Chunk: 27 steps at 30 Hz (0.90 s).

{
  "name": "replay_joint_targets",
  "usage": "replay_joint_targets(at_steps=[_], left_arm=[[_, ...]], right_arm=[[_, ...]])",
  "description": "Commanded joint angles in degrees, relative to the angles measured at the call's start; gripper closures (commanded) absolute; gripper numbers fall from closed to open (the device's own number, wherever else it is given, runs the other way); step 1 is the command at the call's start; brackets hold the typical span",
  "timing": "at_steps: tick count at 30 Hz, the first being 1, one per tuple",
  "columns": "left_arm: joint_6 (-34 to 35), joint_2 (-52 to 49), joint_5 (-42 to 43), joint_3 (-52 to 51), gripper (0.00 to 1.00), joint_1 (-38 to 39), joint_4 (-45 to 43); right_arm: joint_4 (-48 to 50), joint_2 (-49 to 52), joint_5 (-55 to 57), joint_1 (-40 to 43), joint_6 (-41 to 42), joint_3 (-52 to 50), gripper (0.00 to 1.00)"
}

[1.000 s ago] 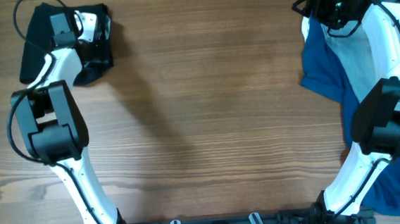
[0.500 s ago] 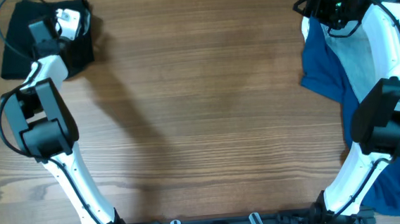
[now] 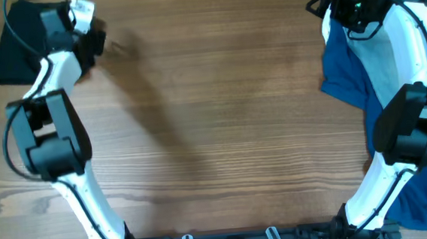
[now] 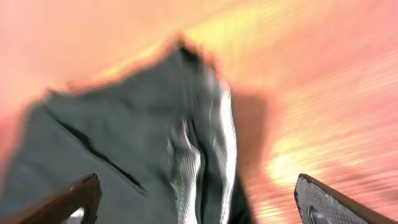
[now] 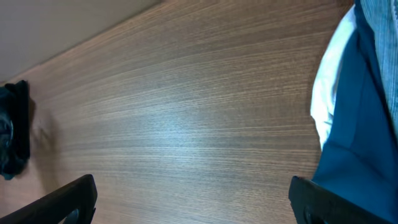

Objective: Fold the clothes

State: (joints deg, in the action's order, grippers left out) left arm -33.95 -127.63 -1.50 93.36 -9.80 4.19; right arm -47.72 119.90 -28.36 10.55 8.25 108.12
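The black shorts (image 3: 16, 50) lie as a folded pile at the table's far left corner. In the blurred left wrist view the shorts (image 4: 124, 143) fill the lower left, with pale folded edges showing. My left gripper (image 3: 87, 42) is over the right part of the pile; in its own view the gripper (image 4: 199, 208) is open, its fingers wide apart and holding nothing. My right gripper (image 3: 324, 5) is at the far right, and in its own view (image 5: 193, 202) it is open and empty over bare wood. The shorts show small at the left edge of the right wrist view (image 5: 12, 130).
A dark blue garment (image 3: 342, 73) lies along the right edge under my right arm, with a pale blue-grey garment (image 3: 378, 55) on it. It also shows at the right of the right wrist view (image 5: 360, 124). The wooden table (image 3: 220, 111) spans the middle.
The black shorts slid left to the far corner with my left gripper. The gripper then let go and rose a little, still over the pile. The right arm barely moved.
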Motion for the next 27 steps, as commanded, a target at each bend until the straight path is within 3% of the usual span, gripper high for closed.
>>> replay_joint_targets(at_steps=[1,4,6,11,19,23,26,27], left_arm=[[19.2,18.2,-1.2,0.5,0.00,3.0,9.0],[38.8,33.8,-0.1,0.5,0.00,6.8,28.2],[45.0,41.2,2.5,0.5,0.00,9.5,35.4],[45.4,53.9,3.8,0.5,0.00,15.0,43.1],[45.3,56.6,5.5,0.5,0.00,15.0,54.7],[45.1,56.7,5.7,0.3,0.00,14.9,65.6],[45.2,57.1,5.4,-0.6,0.00,15.7,62.2],[45.1,58.9,5.3,-3.6,0.00,15.5,56.3]], right_arm=[[1.2,0.6,1.4,-0.2,-0.7,-0.2,0.00],[1.5,0.6,5.7,-0.2,-0.6,-0.2,0.00],[1.6,0.6,6.1,-0.2,-0.6,-0.2,0.00],[1.6,0.6,6.1,-0.2,-0.6,-0.2,0.00],[1.6,0.6,6.1,-0.2,-0.6,-0.2,0.00],[1.6,0.6,6.1,-0.2,-0.6,-0.2,0.00],[1.6,0.6,6.1,-0.2,-0.6,-0.2,0.00],[1.6,0.6,6.1,-0.2,-0.6,-0.2,0.01]])
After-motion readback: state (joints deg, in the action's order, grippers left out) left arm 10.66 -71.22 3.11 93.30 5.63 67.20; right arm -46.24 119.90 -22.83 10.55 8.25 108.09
